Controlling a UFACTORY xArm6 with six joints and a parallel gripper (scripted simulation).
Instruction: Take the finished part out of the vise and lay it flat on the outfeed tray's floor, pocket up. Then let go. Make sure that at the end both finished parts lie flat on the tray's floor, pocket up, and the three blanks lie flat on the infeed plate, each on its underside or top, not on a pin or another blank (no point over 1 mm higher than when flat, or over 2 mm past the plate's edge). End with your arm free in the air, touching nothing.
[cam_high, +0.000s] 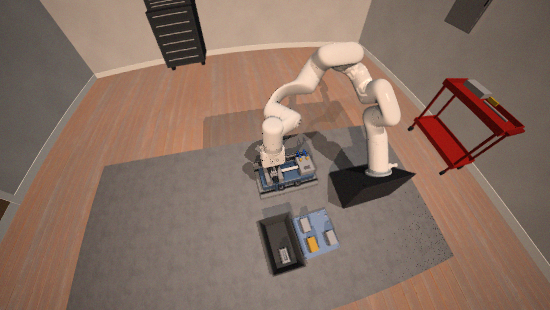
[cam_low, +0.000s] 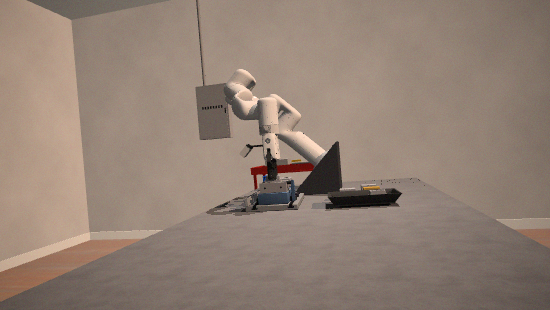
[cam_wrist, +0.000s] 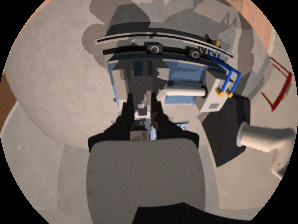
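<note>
The blue vise (cam_high: 296, 176) (cam_low: 274, 198) (cam_wrist: 180, 70) stands on its baseplate near the back edge of the grey mat. My gripper (cam_high: 273, 174) (cam_low: 271, 176) (cam_wrist: 142, 100) reaches straight down into the vise's left end. It is shut on the finished part (cam_wrist: 141, 115), a small pale grey block that still sits in the vise jaws. The part is mostly hidden by the fingers. The outfeed tray (cam_high: 267, 237) (cam_low: 364, 198), a dark open box, lies in front of the vise, and a pale part (cam_high: 284, 255) lies on its floor.
A light-blue tray (cam_high: 320, 222) with grey blocks and an orange one lies right of the dark tray. The arm's black wedge base (cam_high: 367, 185) (cam_low: 325, 175) stands right of the vise. A red cart (cam_high: 465, 122) and a black drawer cabinet (cam_high: 176, 31) stand off the mat.
</note>
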